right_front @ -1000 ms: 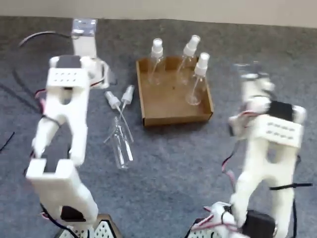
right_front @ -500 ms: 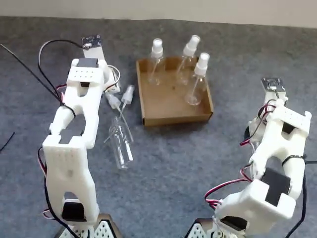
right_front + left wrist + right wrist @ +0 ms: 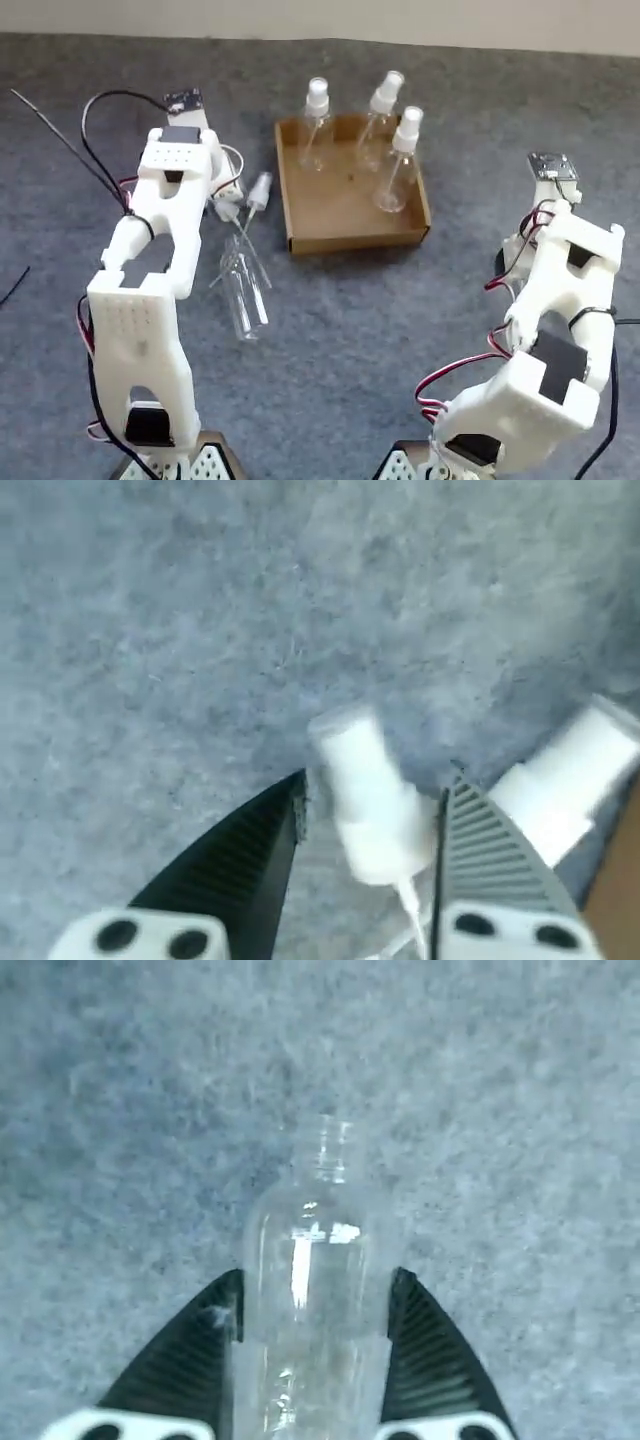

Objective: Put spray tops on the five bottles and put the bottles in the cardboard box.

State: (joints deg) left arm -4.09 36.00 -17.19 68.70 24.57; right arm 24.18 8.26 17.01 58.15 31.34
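Grey carpet covers the worktop (image 3: 350, 340), on which a shallow brown cardboard box (image 3: 350, 241) stands between the two arms. Three clear plastic bottles fitted with white spray tops (image 3: 397, 165) stand upright inside it, so we judge three of the five units complete. Near the box, on the side of the left arm (image 3: 165, 210), a clear uncapped bottle (image 3: 247, 300) lies on its side. We cannot tell whether a second lies against it.

The left arm is folded down over the loose tops, we judge, because a top must be picked up before it can be fitted. The left jaws are partly open and straddle a loose white spray top with a thin dip tube (image 3: 365, 815). A narrow gap shows on one side, so nothing is gripped yet. A second loose white spray top (image 3: 565, 785) lies just beside one jaw.

The right arm (image 3: 560, 270) stands well apart from the box, on its other side. The right jaws are closed on the body of a clear uncapped plastic bottle (image 3: 315, 1260), with one jaw against each side. Its open neck points away from the wrist over bare carpet. We take this as a hold that presents the neck so that a top can go in.
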